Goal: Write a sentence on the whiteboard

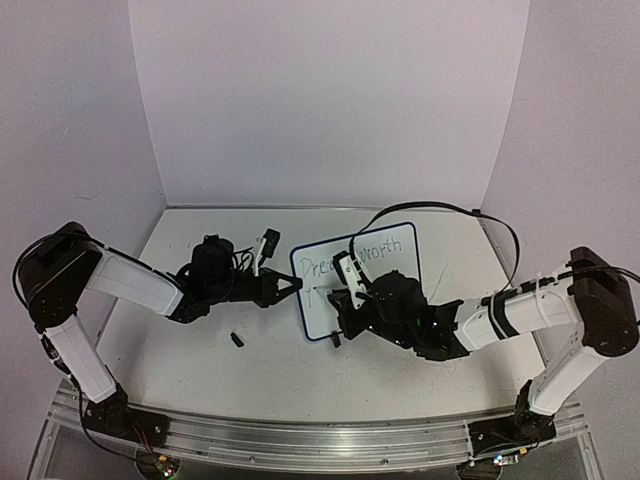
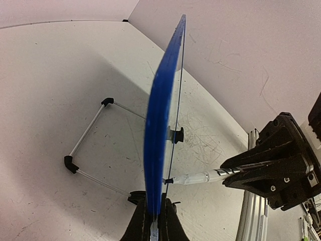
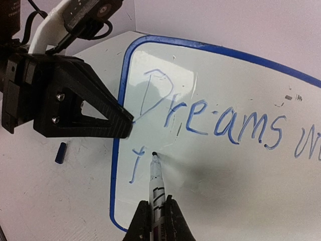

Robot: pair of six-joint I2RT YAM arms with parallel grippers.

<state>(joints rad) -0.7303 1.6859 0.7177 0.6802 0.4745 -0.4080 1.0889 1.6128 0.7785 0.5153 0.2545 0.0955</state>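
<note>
The whiteboard [image 1: 392,262] stands tilted mid-table, white with a dark blue rim. My left gripper [image 1: 292,287] is shut on its left edge; in the left wrist view the rim [image 2: 159,115] runs edge-on into the closed gripper [image 2: 155,201]. The sentence [image 3: 215,123] reads "Dreams w…" in blue, with a single "f" stroke [image 3: 134,163] below it. My right gripper [image 3: 157,206] is shut on a white marker [image 3: 158,183]. Its dark tip touches the board just right of that stroke. The left wrist view shows the marker [image 2: 200,177] meeting the board's face.
A small blue marker cap [image 3: 60,152] lies on the table left of the board, seen dark in the top view [image 1: 238,339]. The board's wire stand [image 2: 88,135] reaches out behind it. A black camera with cables [image 1: 266,245] sits on the left arm. An aluminium rail [image 1: 300,430] edges the near side.
</note>
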